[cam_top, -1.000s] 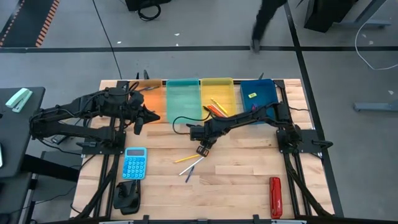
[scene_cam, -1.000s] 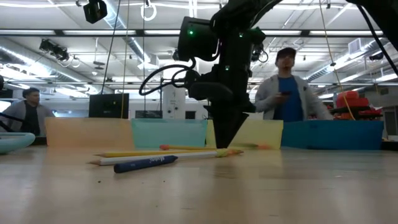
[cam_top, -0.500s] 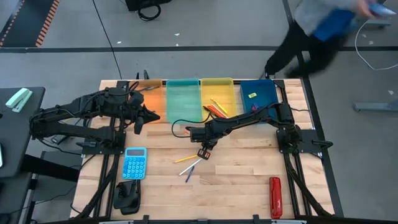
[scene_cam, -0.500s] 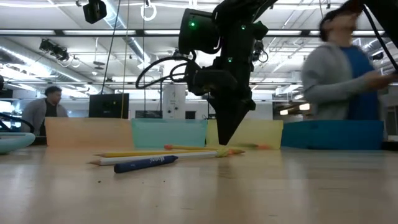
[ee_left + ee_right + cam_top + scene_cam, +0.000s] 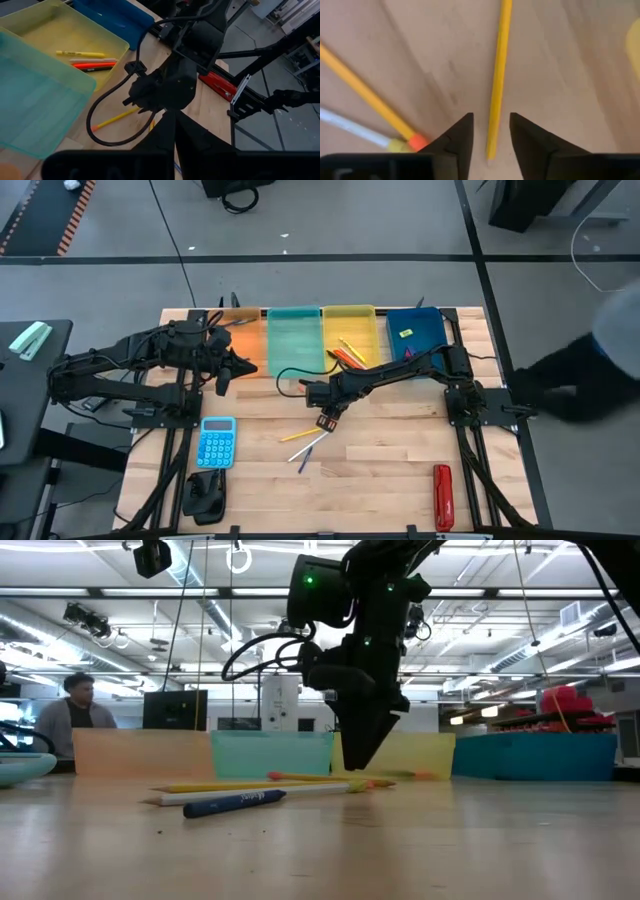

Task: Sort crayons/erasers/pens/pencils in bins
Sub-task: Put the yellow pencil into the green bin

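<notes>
Wooden table (image 5: 380,465) holds 4 bins (image 5: 295,338) and 1 calculator (image 5: 216,442).

You can see a light-blue calculator (image 5: 216,443) on the wooden worktop (image 5: 380,470). A black thing (image 5: 204,496) lies just below it. A red tool (image 5: 442,497) lies far right. A person (image 5: 72,715) sits behind.

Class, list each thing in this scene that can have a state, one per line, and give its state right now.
Right gripper: open, fingers either side of a yellow pencil lying on the table.
Left gripper: shut, empty, waiting by the orange bin.
Teal bin: looks empty.
Yellow bin: holds a few sticks.
Blue bin: holds a small yellow-green eraser.
Blue pen: lying loose on the table.
</notes>
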